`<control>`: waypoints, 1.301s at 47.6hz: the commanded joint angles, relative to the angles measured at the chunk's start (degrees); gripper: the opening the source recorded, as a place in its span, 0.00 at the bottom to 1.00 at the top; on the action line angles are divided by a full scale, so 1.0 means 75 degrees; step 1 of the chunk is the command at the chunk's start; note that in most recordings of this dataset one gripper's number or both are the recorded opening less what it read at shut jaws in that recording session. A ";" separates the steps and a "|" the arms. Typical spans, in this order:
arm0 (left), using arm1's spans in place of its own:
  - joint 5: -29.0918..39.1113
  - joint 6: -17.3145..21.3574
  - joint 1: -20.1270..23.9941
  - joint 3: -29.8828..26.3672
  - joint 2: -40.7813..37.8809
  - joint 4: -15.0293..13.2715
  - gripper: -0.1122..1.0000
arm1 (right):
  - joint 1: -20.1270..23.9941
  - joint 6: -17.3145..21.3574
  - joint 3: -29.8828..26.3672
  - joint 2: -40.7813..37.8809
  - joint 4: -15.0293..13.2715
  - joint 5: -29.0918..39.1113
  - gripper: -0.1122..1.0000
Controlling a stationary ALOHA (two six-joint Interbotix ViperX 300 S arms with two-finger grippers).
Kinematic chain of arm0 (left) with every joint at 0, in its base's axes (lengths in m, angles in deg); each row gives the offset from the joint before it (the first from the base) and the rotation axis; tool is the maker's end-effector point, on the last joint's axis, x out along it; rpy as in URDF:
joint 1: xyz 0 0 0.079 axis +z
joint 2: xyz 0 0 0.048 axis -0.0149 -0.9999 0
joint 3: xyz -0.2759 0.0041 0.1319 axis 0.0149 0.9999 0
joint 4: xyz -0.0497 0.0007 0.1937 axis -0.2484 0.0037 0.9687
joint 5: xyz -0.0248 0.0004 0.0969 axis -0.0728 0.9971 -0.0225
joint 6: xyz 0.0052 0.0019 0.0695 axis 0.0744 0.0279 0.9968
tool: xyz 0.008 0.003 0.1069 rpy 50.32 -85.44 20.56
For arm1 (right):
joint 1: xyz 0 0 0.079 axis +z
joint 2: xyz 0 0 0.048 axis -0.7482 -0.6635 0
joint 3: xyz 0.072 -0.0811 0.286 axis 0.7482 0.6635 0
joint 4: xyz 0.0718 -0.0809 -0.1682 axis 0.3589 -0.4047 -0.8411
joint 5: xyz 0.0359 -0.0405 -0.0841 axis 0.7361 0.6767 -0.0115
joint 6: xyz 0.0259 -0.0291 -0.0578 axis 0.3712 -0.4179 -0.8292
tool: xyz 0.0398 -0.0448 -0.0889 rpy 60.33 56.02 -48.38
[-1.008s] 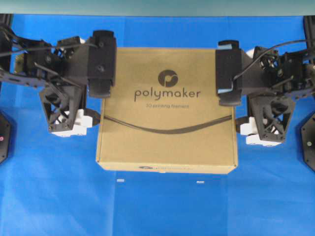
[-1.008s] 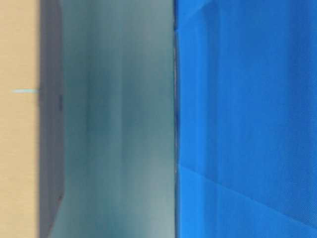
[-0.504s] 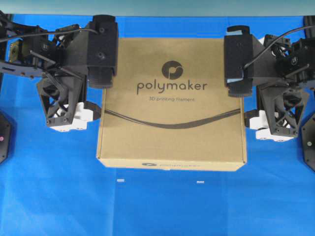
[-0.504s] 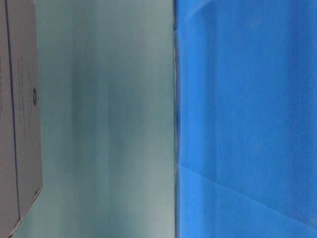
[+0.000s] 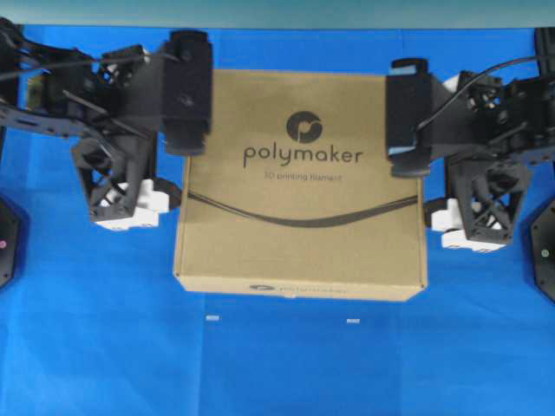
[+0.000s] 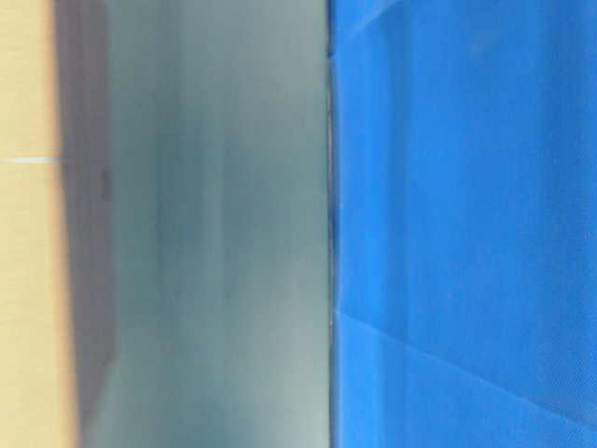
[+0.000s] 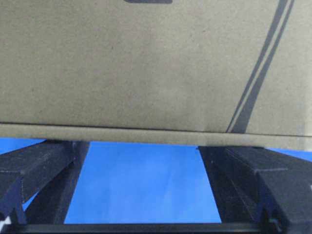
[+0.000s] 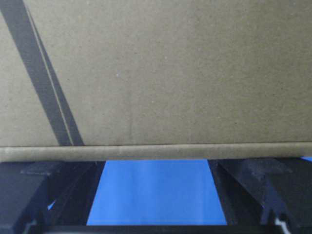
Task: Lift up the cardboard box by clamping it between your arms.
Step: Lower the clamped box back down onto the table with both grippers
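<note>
Held up square above the middle of the blue table cover (image 5: 277, 364), the cardboard box (image 5: 299, 234) shows its "polymaker" logo (image 5: 303, 156), round emblem (image 5: 304, 128) and curved dark line (image 5: 303, 215) face up in the overhead view. Left arm (image 5: 104, 130) comes in from the left, right arm (image 5: 490, 139) from the right, one on each side of the box's far half. Left gripper (image 5: 186, 91) has its jaws spread wide, its black pad overlapping the box's left edge near the far corner. Right gripper (image 5: 406, 117) likewise spread wide, pad with a light-blue edge over the box's right edge. Both wrist views: box side wall fills the top, the fingers (image 7: 34, 168) of the left gripper and the fingers (image 8: 263, 187) of the right gripper reach beneath its lower edge, blue cover visible between them. The box is clear of the table. Two small white marks (image 5: 212, 320) lie on the cover just in front of the box. Table-level view is blurred: tan strip at left, grey-green middle, blue at right.
</note>
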 commanded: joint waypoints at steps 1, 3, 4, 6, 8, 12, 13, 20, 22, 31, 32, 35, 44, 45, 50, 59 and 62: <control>-0.0762 -0.0070 0.0023 0.0082 0.0047 0.0000 0.87 | -0.0047 0.0094 0.0129 0.0000 0.0012 -0.0680 1.00; -0.0996 -0.0070 0.0023 0.0246 0.0047 0.0000 0.87 | -0.0070 0.0070 0.0316 0.0012 0.0012 -0.0902 1.00; -0.1113 -0.0070 0.0023 0.0352 0.0047 0.0000 0.87 | -0.0082 0.0070 0.0398 0.0012 0.0012 -0.1008 1.00; -0.1406 -0.0070 0.0082 0.0586 0.0047 0.0000 0.87 | -0.0105 0.0070 0.0574 0.0012 0.0012 -0.1219 1.00; -0.1617 -0.0070 0.0105 0.0785 0.0059 0.0000 0.87 | -0.0129 0.0070 0.0762 0.0000 0.0012 -0.1465 1.00; -0.1922 -0.0070 0.0129 0.1113 0.0047 0.0000 0.87 | -0.0141 0.0082 0.1043 -0.0023 0.0012 -0.1863 1.00; -0.1969 -0.0070 0.0141 0.1195 0.0047 0.0000 0.87 | -0.0141 0.0082 0.1113 -0.0047 0.0012 -0.1969 1.00; -0.2355 -0.0070 0.0164 0.1688 -0.0012 0.0000 0.87 | -0.0141 0.0082 0.1582 -0.0188 0.0023 -0.2578 1.00; -0.2543 -0.0082 0.0164 0.1840 -0.0035 0.0000 0.87 | -0.0141 0.0059 0.1734 -0.0258 0.0012 -0.2801 1.00; -0.3445 -0.0117 0.0176 0.2379 -0.0258 0.0000 0.87 | -0.0152 -0.0012 0.2191 -0.0609 0.0012 -0.3563 1.00; -0.3457 -0.0117 0.0176 0.2414 -0.0305 0.0000 0.87 | -0.0152 -0.0059 0.2262 -0.0668 0.0012 -0.3680 1.00; -0.3551 -0.0141 0.0176 0.2543 -0.0445 0.0000 0.87 | -0.0164 -0.0176 0.2426 -0.0785 0.0012 -0.3914 1.00; -0.4125 -0.0187 0.0188 0.2848 -0.0891 0.0000 0.87 | -0.0164 -0.0340 0.2695 -0.1207 0.0012 -0.4605 1.00; -0.4137 -0.0187 0.0188 0.2859 -0.0926 0.0000 0.87 | -0.0164 -0.0340 0.2707 -0.1254 0.0012 -0.4652 1.00; -0.4230 -0.0176 0.0188 0.2930 -0.1125 0.0000 0.87 | -0.0164 -0.0340 0.2742 -0.1488 0.0012 -0.4816 1.00; -0.4465 -0.0211 0.0188 0.3094 -0.1348 0.0000 0.87 | -0.0164 -0.0340 0.2824 -0.1816 0.0012 -0.4980 1.00; -0.4535 -0.0211 0.0188 0.3176 -0.1395 0.0000 0.87 | -0.0164 -0.0340 0.2871 -0.1875 0.0012 -0.5051 1.00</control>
